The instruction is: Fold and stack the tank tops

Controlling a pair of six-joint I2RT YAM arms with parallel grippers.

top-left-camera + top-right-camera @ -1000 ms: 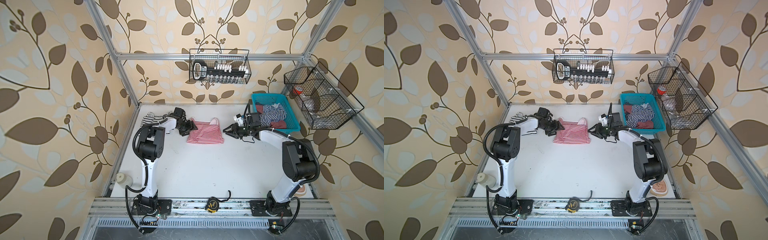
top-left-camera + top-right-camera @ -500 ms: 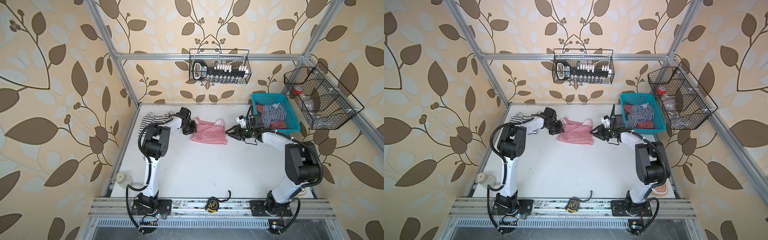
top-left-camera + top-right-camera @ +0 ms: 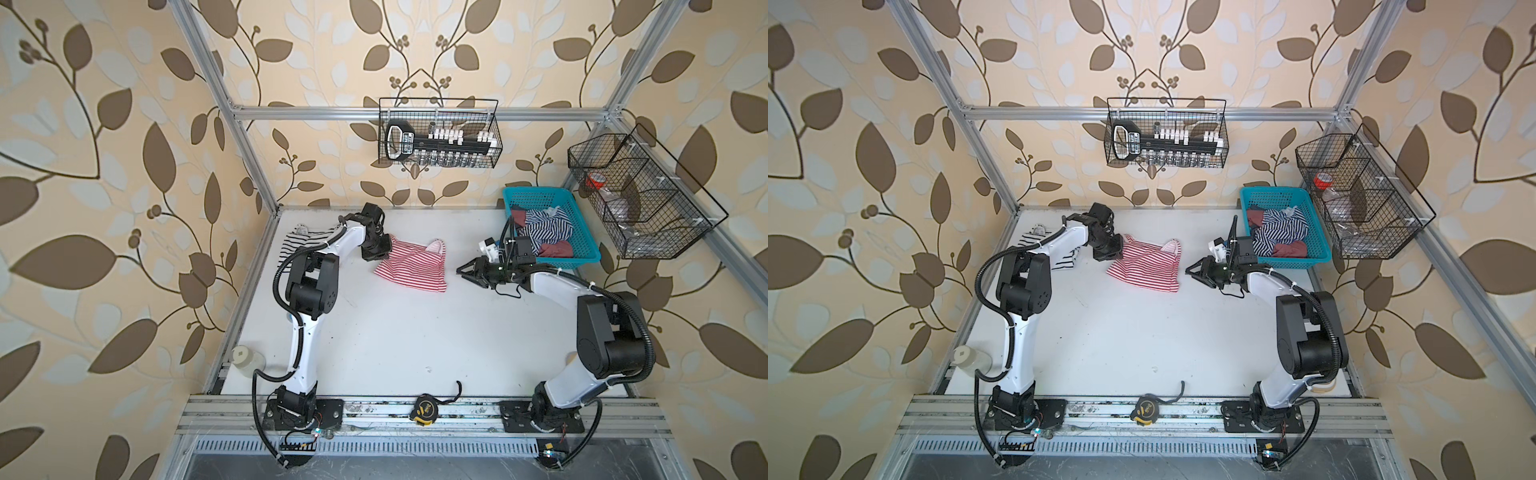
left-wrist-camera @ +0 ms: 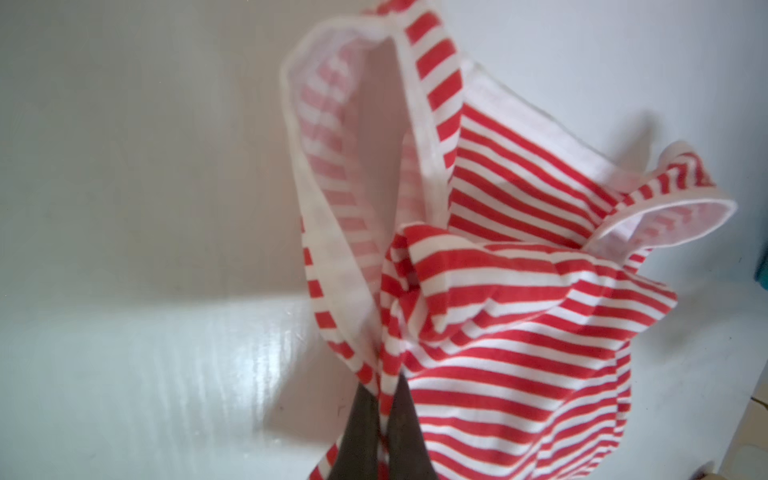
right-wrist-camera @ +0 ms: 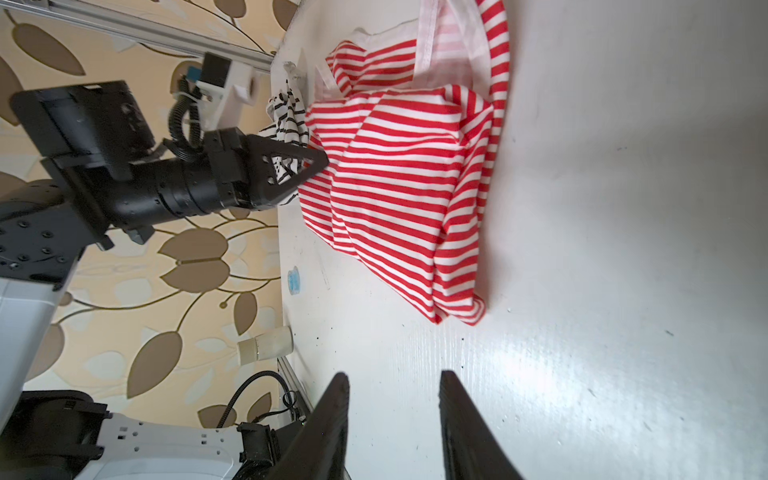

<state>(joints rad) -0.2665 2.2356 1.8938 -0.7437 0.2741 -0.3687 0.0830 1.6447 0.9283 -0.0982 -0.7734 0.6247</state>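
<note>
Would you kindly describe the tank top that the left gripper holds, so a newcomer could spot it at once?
At the back of the white table, left of the turquoise basket, lies a tank top. The left gripper pinches one edge. Only it has red-and-white stripes; the neighbouring top is black-and-white.

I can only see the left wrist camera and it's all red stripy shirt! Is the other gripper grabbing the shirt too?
Observer: No. The right gripper is open and holds nothing. It is beside the red-and-white tank top, on the basket side, and apart from it.
Operator: Are there more shirts anywhere?
Observer: Yes. A black-and-white tank top lies near the back left corner of the table.
Operator: Any others?
Observer: A navy-and-white tank top lies crumpled inside the turquoise basket at the back right.
</note>
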